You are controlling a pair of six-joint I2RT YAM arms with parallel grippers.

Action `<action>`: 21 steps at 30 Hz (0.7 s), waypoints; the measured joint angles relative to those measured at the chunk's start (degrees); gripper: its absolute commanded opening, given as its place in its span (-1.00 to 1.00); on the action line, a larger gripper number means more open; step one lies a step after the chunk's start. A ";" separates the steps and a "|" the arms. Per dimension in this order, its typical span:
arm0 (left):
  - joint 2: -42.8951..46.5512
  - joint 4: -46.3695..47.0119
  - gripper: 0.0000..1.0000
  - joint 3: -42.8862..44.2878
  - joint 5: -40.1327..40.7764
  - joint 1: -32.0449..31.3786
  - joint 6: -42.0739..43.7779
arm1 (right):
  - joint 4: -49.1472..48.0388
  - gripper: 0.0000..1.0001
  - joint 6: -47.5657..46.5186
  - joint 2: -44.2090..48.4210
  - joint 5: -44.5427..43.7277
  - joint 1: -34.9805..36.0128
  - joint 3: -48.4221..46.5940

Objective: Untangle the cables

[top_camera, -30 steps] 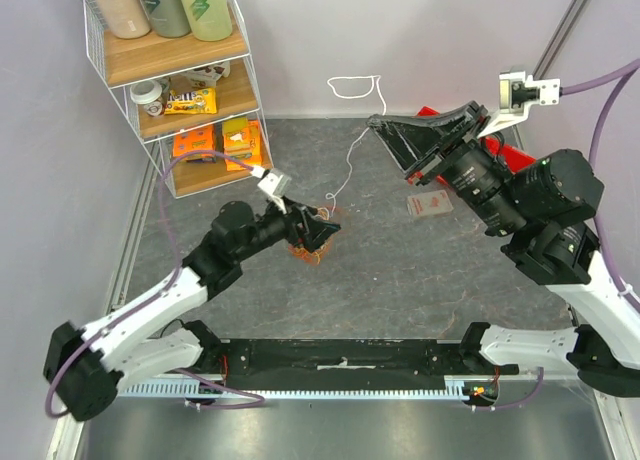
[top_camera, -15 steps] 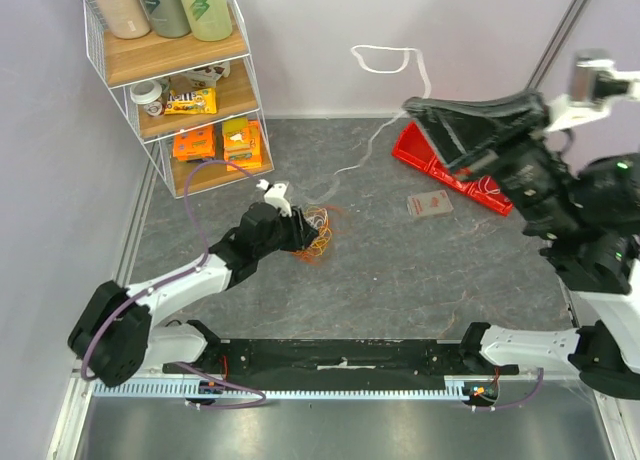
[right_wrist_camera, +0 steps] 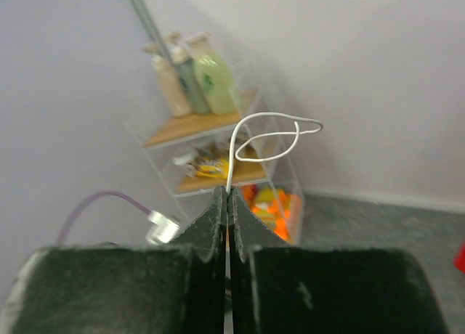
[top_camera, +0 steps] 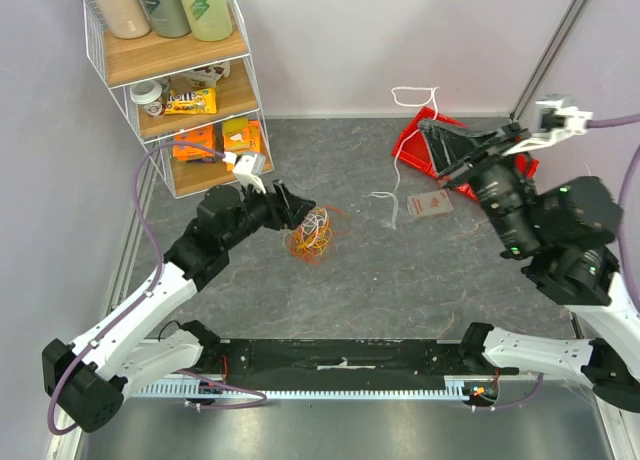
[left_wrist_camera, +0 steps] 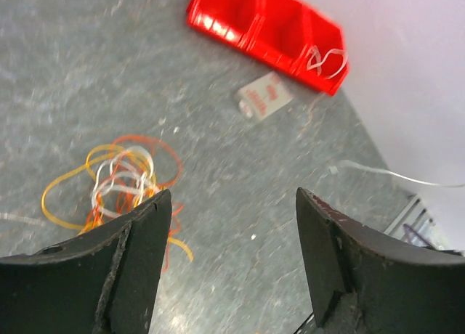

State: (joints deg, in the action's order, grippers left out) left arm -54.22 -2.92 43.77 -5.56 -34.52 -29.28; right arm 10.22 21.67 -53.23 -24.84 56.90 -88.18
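Observation:
The cables are a small tangle of orange, yellow, white and red wires on the grey floor; it also shows in the left wrist view. My left gripper is open and empty just left of the tangle, its jaws wide apart. My right gripper is raised over the red bin and shut on a white cable. That cable loops above the jaws and hangs down, its free end in the air apart from the tangle.
A wire shelf with bottles and snack packs stands at the back left. A small flat packet lies in front of the red bin, which holds a white wire. Walls close the back and both sides.
My right gripper swung right and lower with the white cable, whose end has come free of the tangle. My left gripper has come off the tangle and backed away to the left.

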 measured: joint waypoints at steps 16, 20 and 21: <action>-11.93 -2.16 0.59 24.98 -6.03 0.92 6.10 | 6.91 -1.00 -7.28 -5.92 -20.22 -8.66 3.23; -13.51 -5.38 0.58 25.88 -6.86 1.07 10.08 | 9.44 -1.00 -6.34 -10.58 -15.96 -21.40 1.90; -13.33 -5.64 0.58 25.49 -6.71 1.07 11.13 | 10.03 -1.00 -6.14 -11.74 -14.45 -24.35 1.57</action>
State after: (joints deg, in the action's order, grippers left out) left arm -67.55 -8.56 69.25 -12.27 -33.45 -18.15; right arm 20.25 15.53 -64.97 -39.29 32.56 -86.61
